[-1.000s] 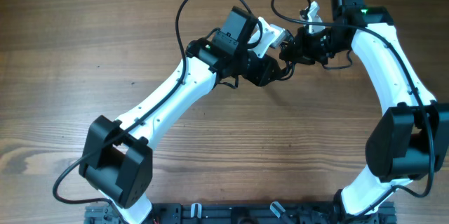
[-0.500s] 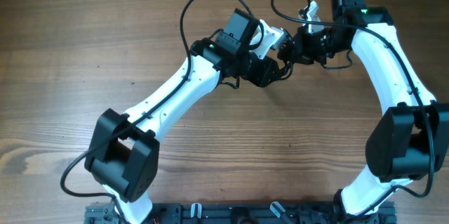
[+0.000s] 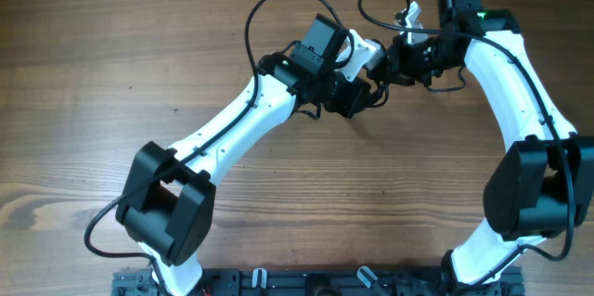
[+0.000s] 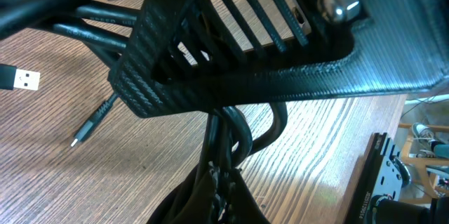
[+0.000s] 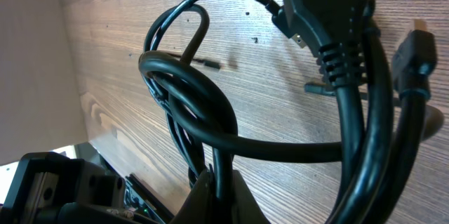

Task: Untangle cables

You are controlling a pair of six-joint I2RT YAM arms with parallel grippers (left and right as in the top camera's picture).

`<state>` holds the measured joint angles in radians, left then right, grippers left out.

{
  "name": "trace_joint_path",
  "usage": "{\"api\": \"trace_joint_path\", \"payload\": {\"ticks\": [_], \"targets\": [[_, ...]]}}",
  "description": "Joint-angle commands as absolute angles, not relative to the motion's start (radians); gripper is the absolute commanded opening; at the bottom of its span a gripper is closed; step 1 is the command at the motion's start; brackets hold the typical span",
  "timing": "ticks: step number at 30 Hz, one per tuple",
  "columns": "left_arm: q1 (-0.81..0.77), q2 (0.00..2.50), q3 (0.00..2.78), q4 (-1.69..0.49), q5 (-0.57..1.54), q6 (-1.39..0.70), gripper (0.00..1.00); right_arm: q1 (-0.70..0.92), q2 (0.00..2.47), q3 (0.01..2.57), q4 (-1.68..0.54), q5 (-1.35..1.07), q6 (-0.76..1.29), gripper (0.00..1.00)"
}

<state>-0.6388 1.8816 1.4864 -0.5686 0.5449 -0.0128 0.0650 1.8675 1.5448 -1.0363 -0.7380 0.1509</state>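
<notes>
Tangle of thin black rubbery cables point(image 5: 354, 129) looks light, floppy; both jaws pinch it, we'd grab near the plug ends.

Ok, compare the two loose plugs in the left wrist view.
The flat plug is wide, with a metal shell showing two square holes; the slim plug is narrow with a small silver tip. The flat plug points right from the picture's left edge; the slim plug slants down-left. Both are black-bodied with metal ends.
</notes>
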Motion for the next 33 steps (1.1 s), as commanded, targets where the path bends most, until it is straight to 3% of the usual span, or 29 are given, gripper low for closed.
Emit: {"api": "trace_joint_path", "payload": {"ticks": [1,9,14,17,20,28,33], "targets": [[-0.633,1.895,1.496,-0.564,0.553,-0.014,0.04,0.068,1.875,1.545,-1.033,-0.788,0.13,0.04],[-0.598,1.891,1.496,-0.545,0.647,-0.064,0.04,0.051,1.875,1.545,-1.03,-0.788,0.131,0.04],[-0.633,1.896,1.496,-0.538,0.648,-0.056,0.1,0.051,1.875,1.545,-1.032,-0.788,0.131,0.04],[-0.654,1.899,1.496,-0.539,0.541,-0.056,0.46,0.051,1.875,1.545,-1.035,-0.788,0.131,0.04],[-0.661,1.899,1.496,-0.543,0.438,-0.057,0.56,0.051,1.875,1.545,-1.04,-0.788,0.13,0.04],[-0.66,1.9,1.496,-0.557,0.395,-0.056,0.52,0.051,1.875,1.545,-1.04,-0.788,0.13,0.04],[-0.67,1.905,1.496,-0.557,0.396,-0.056,0.43,0.051,1.875,1.545,-1.041,-0.788,0.13,0.04]]}}
